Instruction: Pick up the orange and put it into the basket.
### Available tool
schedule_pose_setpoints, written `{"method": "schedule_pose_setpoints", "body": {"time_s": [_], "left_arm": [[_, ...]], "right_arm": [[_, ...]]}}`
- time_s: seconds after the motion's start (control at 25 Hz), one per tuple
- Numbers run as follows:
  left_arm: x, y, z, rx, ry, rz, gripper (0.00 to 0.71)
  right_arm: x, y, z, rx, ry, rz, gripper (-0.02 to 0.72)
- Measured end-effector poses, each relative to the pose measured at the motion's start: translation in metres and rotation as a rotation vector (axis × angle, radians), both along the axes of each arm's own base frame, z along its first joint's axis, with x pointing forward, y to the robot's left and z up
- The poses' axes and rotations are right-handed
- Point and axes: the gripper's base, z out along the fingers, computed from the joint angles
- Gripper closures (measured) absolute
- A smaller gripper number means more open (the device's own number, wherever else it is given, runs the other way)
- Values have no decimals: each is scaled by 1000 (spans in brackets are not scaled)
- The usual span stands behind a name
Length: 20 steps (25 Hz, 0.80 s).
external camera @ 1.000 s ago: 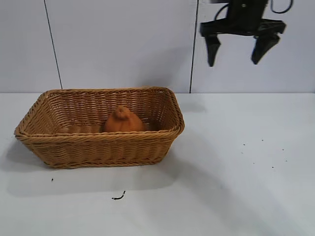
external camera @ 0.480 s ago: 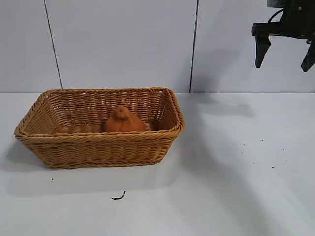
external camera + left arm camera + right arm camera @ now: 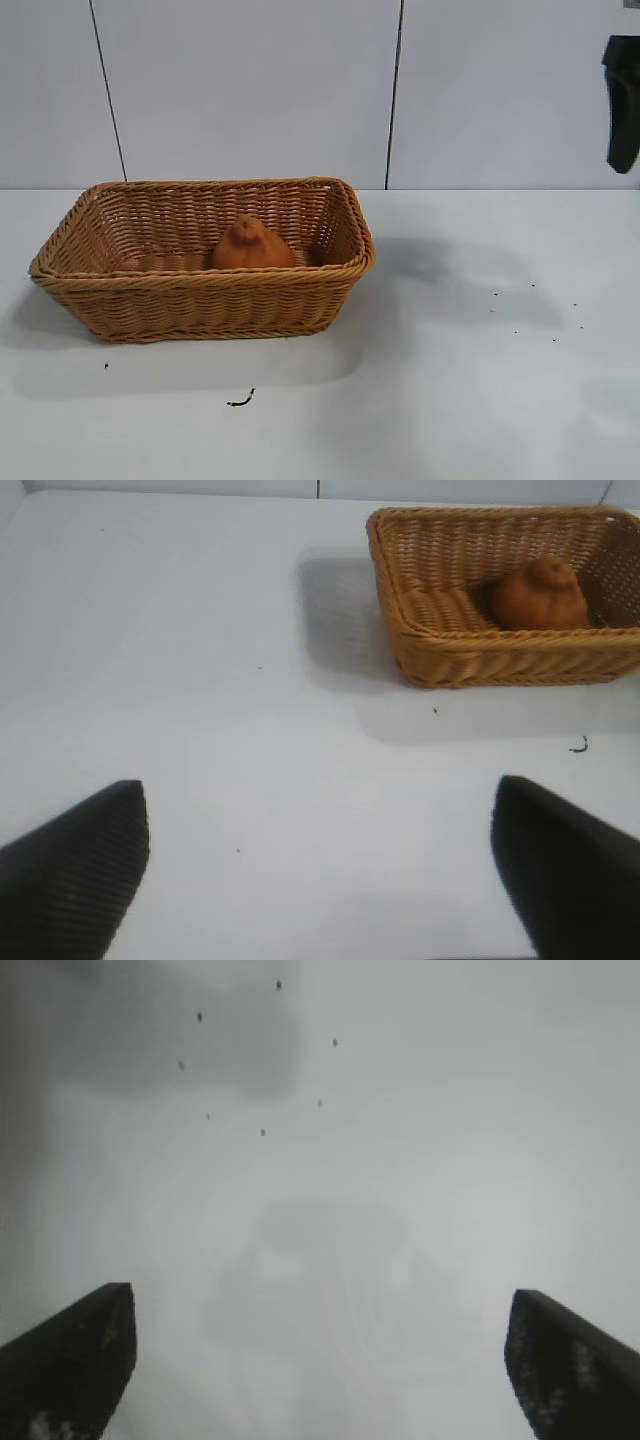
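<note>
The orange (image 3: 250,245) lies inside the wicker basket (image 3: 200,300), near its middle, knobby top up. It also shows in the left wrist view (image 3: 538,595) inside the basket (image 3: 480,655). My right gripper is high at the right edge of the exterior view, where only one of its fingers (image 3: 622,103) shows; in the right wrist view it (image 3: 320,1360) is open and empty above bare table. My left gripper (image 3: 320,870) is open and empty over the table, well away from the basket, and is out of the exterior view.
A small dark scrap (image 3: 240,400) lies on the white table in front of the basket. Several dark specks (image 3: 530,310) dot the table at the right. A panelled white wall (image 3: 250,90) stands behind.
My right gripper has moved to the right, away from the basket, almost leaving the exterior view. The orange and basket have not moved.
</note>
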Motion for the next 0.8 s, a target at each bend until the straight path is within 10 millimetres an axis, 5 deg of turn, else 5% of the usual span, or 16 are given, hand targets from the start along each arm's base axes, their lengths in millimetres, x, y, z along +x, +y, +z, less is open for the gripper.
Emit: {"method": "schedule_pose_setpoints", "body": {"time_s": [0.4,0.68,0.8], "left_arm": [[0,0,0,0,1,0,44],[0,0,0,0,1,0,44],[0,0,0,0,1,0,44]], "right_arm": [[-151,4,1,-27,-184,97,10],[-222,7,-24,-32,-484,94,10],[-243,8,-20,-36,-620,92,10]]}}
